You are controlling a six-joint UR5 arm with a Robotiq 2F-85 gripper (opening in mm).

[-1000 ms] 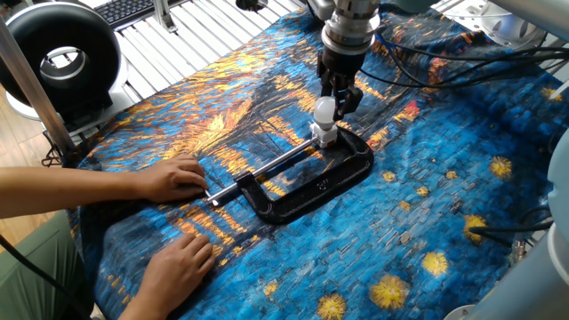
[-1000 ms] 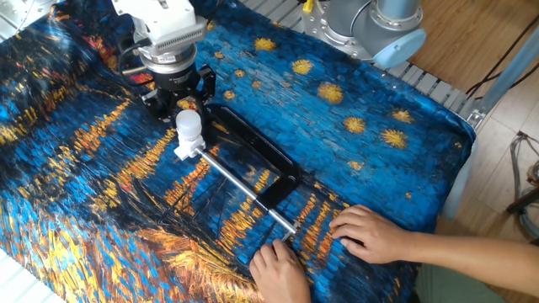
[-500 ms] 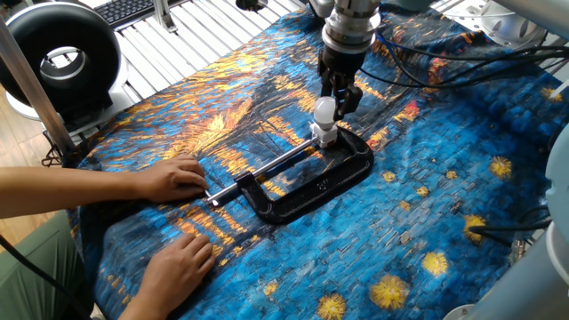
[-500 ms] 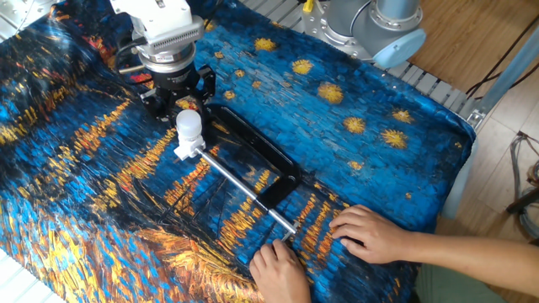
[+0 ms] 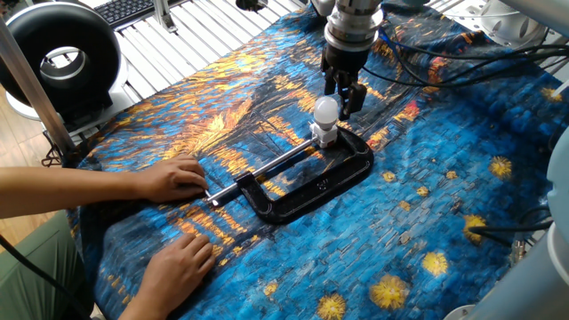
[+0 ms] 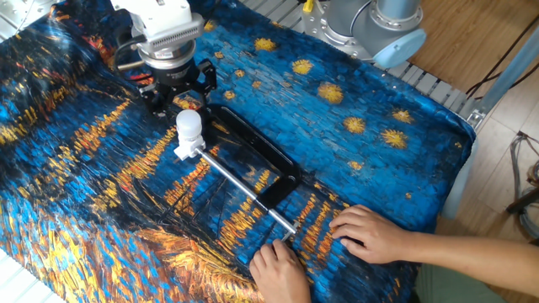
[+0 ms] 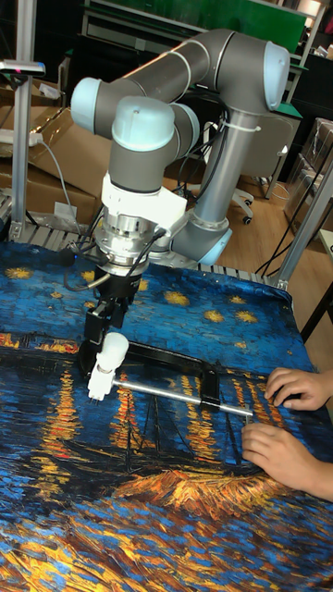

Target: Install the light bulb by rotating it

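The small white light bulb [image 5: 327,109] [image 6: 188,124] [image 7: 114,350] stands upright on the white socket block [image 5: 324,136] [image 6: 186,151]. The block sits at the screw end of a black C-clamp [image 5: 320,182] [image 6: 262,160] [image 7: 159,355] lying on the blue and orange cloth. My gripper [image 5: 343,91] [image 6: 178,91] [image 7: 104,324] hangs just above and behind the bulb, pointing down. It is open and holds nothing. Its fingers are clear of the globe.
Two human hands [image 5: 173,178] [image 5: 180,260] rest on the cloth at the clamp's handle end. A black ring-shaped device [image 5: 62,55] stands at the far left corner. Cables [image 5: 462,55] trail over the cloth behind the arm. The arm's base [image 6: 377,23] stands at the table edge.
My gripper has risen off the bulb and backed away a little. The bulb stays upright on the socket block. The hands have not moved.
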